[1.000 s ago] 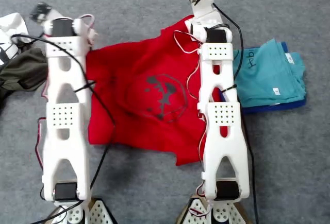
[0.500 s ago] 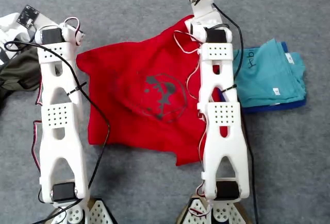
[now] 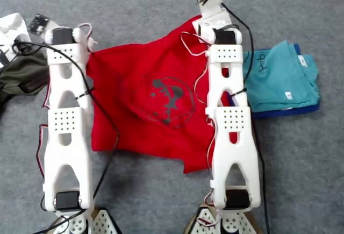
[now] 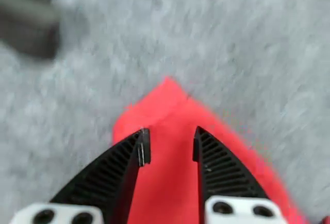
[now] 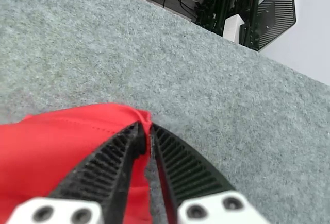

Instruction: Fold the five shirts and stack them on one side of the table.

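The red shirt (image 3: 156, 105) lies spread print-up in the middle of the grey desk (image 3: 301, 158), between the two arms, not yet folded. Its near hem is rumpled and its far right corner is drawn up into a peak.

That peak is where the right gripper (image 5: 146, 128) has it: the jaws are pressed almost together with a ridge of red cloth pinched at their tips. The left gripper (image 4: 169, 144) sits over the shirt's far left corner with its jaws partly spread, red fabric showing in the gap and nothing actually clamped.

Off to the right, just beside the right arm, a folded teal shirt (image 3: 279, 78) rests on a dark blue shirt (image 3: 309, 107); that looks like the stack. At the far left edge an olive garment (image 3: 24, 75) and a white garment (image 3: 13, 29) lie heaped, waiting.

From where I stand, the risk is the uneven hold. If the right arm pulls while the left has not closed, the shirt will swing or bunch to one side. The right pinch also looks thin, right at the hem, so it could slip out. The left jaws are close to the corner's tip and might close on too little cloth.
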Available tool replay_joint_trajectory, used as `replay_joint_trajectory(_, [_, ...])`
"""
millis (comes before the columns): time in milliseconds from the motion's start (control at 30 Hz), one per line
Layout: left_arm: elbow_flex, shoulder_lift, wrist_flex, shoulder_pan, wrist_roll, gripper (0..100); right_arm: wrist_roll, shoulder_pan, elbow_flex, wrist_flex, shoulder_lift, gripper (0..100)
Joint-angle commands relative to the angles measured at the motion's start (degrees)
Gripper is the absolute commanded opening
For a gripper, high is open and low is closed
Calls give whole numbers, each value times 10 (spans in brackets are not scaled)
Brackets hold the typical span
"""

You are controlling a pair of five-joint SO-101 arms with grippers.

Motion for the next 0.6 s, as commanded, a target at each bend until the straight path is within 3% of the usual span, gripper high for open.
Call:
replay_joint_trajectory(0, [-26, -12, 36, 2, 5, 153, 7, -7, -28, -11, -1, 2])
replay_joint_trajectory(167, [-22, -7, 42, 11, 5, 150, 7, -7, -28, -11, -1, 2])
replay_joint_trajectory(333, [11, -7, 43, 40, -29, 18, 7, -7, -27, -19, -1, 2])
replay_joint_trajectory(567, [129, -12, 44, 62, -37, 18, 7, -7, -14, -28, -4, 2])
